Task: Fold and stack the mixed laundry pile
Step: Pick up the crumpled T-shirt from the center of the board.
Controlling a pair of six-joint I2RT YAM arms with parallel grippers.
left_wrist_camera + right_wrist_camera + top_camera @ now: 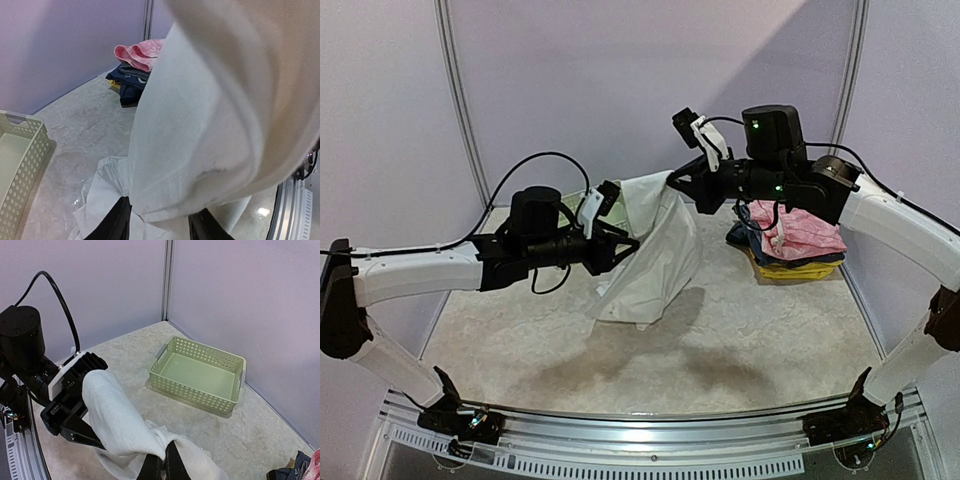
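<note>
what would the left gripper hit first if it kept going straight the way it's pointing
The white garment: it sits between the fingers of the left gripper and fills the line ahead. What lies behind the cloth is hidden.

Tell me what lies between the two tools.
Only the white garment, gripped by the right tool while the left closes on it, spans that gap; the top view shows it.

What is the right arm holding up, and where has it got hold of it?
The right gripper holds the white garment by its top; the left gripper is still closing on it lower down; the rest hangs.
</note>
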